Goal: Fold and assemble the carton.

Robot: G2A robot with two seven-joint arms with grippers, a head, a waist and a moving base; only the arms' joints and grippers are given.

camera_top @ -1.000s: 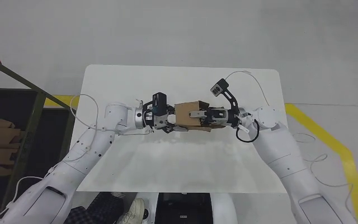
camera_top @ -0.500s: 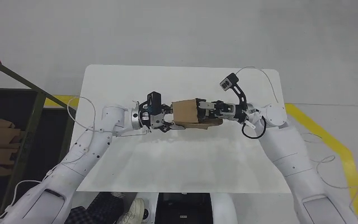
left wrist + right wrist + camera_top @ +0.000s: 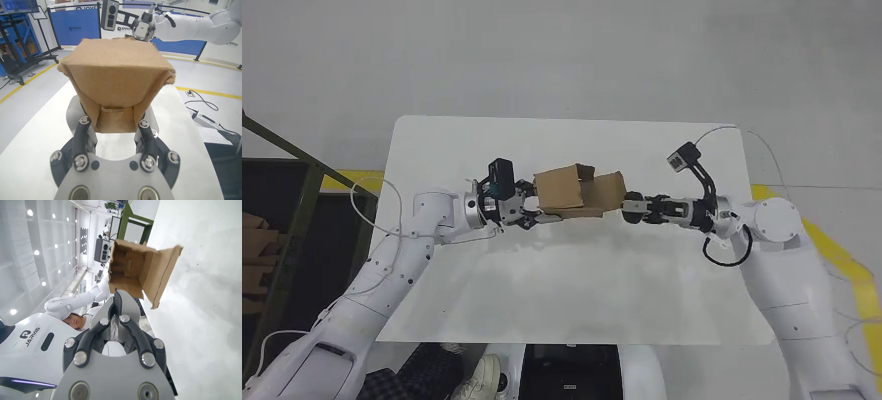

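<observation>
The brown carton [image 3: 564, 188] is held above the white table [image 3: 542, 290], near its middle. My left gripper [image 3: 525, 212] is shut on the carton's end flap [image 3: 116, 121], which sits between its fingers. The carton's other end is open, and the right wrist view looks into its hollow inside [image 3: 128, 268]. One long flap [image 3: 163, 275] stands swung outward. My right gripper [image 3: 627, 208] is shut with nothing in it. Its tip [image 3: 115, 292] is right at the rim of the open end; I cannot tell whether it touches.
The table's front half [image 3: 572, 300] lies bare below both arms. A dark rack [image 3: 282, 230] stands off the table's left edge. A cable and a power box [image 3: 206, 119] lie on the floor beyond the table's side.
My right gripper has drawn back to the right. My left arm has shifted left with the carton, whose open end flap has swung out.
</observation>
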